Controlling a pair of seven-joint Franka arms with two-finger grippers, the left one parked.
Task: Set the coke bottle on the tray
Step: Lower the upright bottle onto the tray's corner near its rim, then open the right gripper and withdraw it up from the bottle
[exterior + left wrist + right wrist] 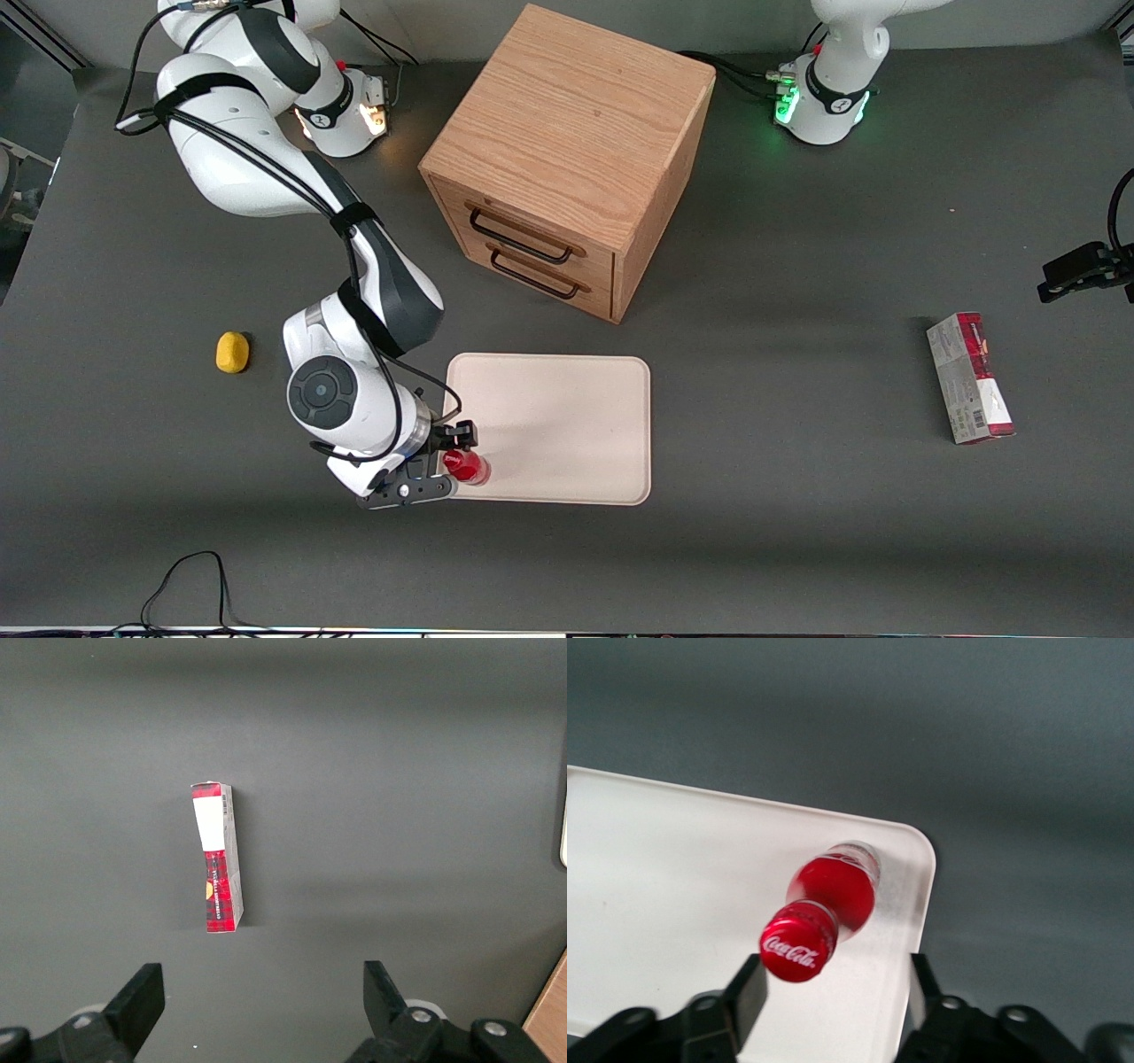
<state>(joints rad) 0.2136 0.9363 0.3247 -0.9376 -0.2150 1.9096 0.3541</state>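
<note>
The coke bottle (469, 467) is a small shiny red bottle with a red cap. It stands upright on the tray (567, 416), just inside the tray's corner nearest the front camera at the working arm's end. The tray is flat, cream-beige, with rounded corners. My right gripper (449, 462) is at that corner, open, its fingers wide apart on either side of the bottle's cap. In the right wrist view the bottle (824, 912) rises from the tray (673, 877) between the fingers (749, 992) of the gripper (837, 979). The cap is nearer one finger; neither grips it.
A wooden drawer cabinet (567, 159) with two handles stands farther from the front camera than the tray. A small yellow object (232, 352) lies beside my arm. A red-and-grey carton (970, 377) lies toward the parked arm's end, also in the left wrist view (217, 859).
</note>
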